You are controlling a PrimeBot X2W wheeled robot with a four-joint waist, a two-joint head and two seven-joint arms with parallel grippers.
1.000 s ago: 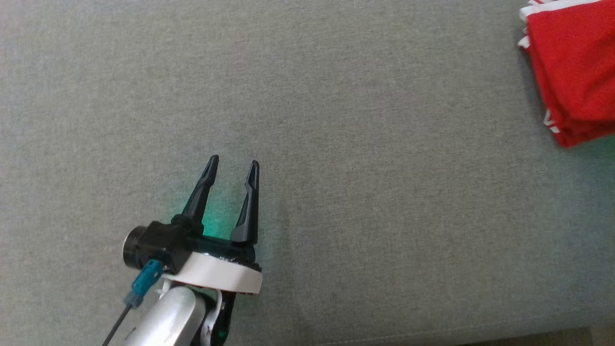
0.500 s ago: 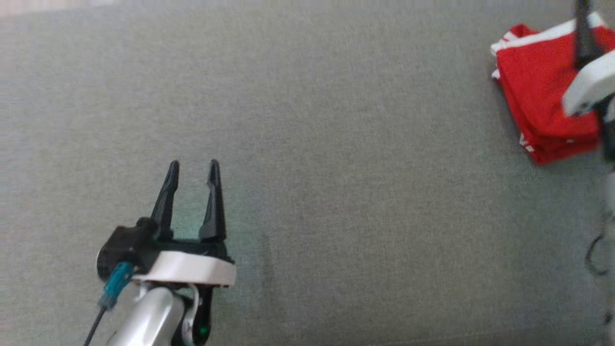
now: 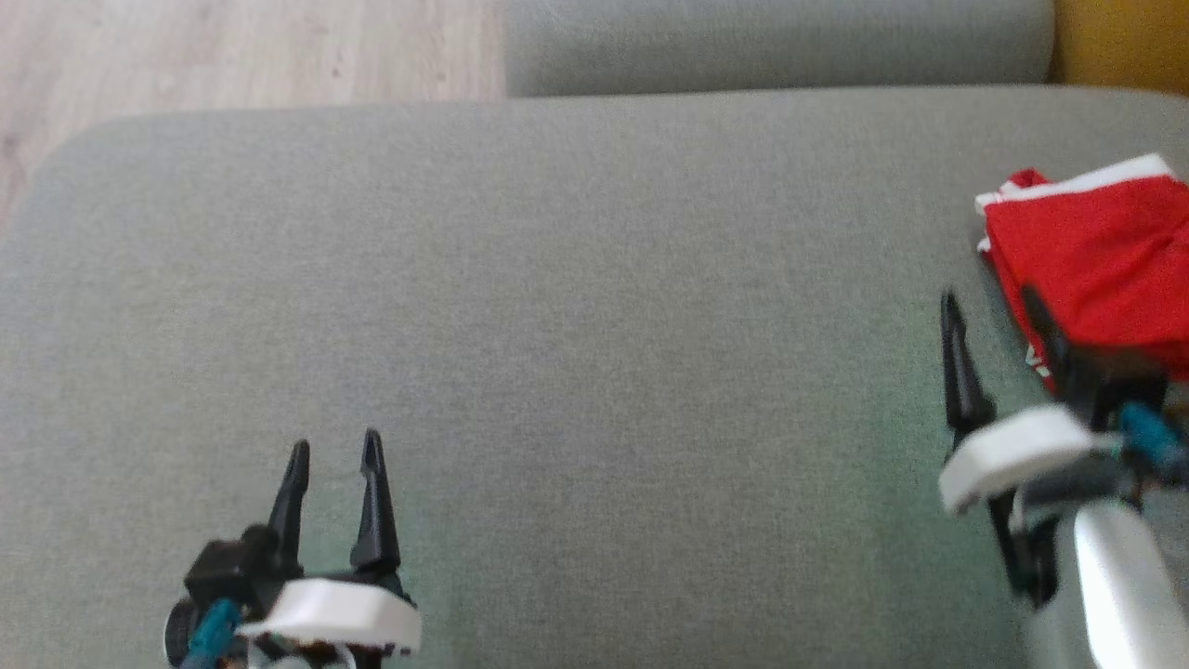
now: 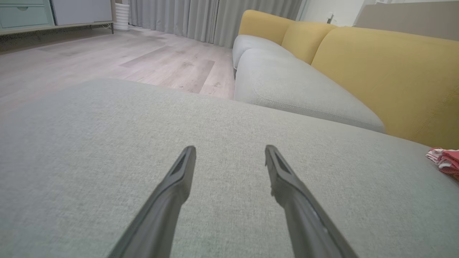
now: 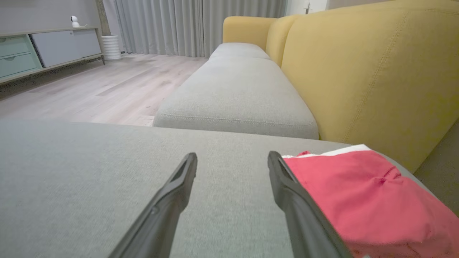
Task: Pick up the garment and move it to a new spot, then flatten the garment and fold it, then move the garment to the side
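Note:
The garment [image 3: 1096,255] is red with white trim and lies folded at the right edge of the grey cushion [image 3: 576,307]. From the right wrist it shows as a red garment [image 5: 362,200] just right of the fingers. At the far right of the left wrist view only a corner of the garment [image 4: 446,160] shows. My right gripper [image 3: 989,307] is open above the cushion, its right finger over the garment's left edge, nothing between the fingers. My left gripper [image 3: 334,451] is open at the lower left, far from the garment and holding nothing.
A second grey seat cushion [image 5: 236,93] continues beyond the work surface, with yellow backrests [image 5: 362,68] along the right. Wooden floor [image 3: 241,51] lies past the cushion's far left corner. A cabinet [image 5: 43,50] and curtains stand across the room.
The head camera has tilted up, so the whole picture has shifted down. My right gripper has come into view from the right and now sits beside the garment. Both grippers stay open.

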